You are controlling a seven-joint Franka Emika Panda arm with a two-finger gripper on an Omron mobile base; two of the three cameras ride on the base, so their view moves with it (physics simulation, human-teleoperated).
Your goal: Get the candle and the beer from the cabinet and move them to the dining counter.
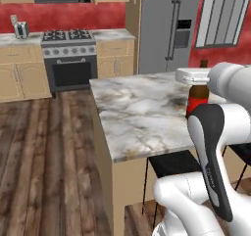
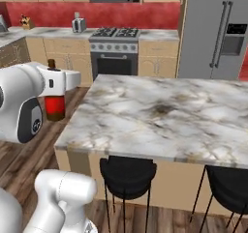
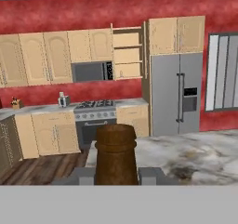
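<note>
You have the beer (image 2: 54,104) upright in the gripper (image 3: 116,175), its 2 fingers closed against the neck, cap rising between them in the hand view. The bottle's long axis is vertical. In the right base view it hangs off the near-left corner of the dining counter (image 2: 160,116), with the marble at about 3 o'clock from it. The arm's last link lies level, hand over the bottle. Across the room, the cabinet (image 3: 127,51) stands open. I can't make out the candle.

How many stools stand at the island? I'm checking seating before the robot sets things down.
2: one black stool near the dining counter's left corner, another stool rightward; more may be hidden.
</note>
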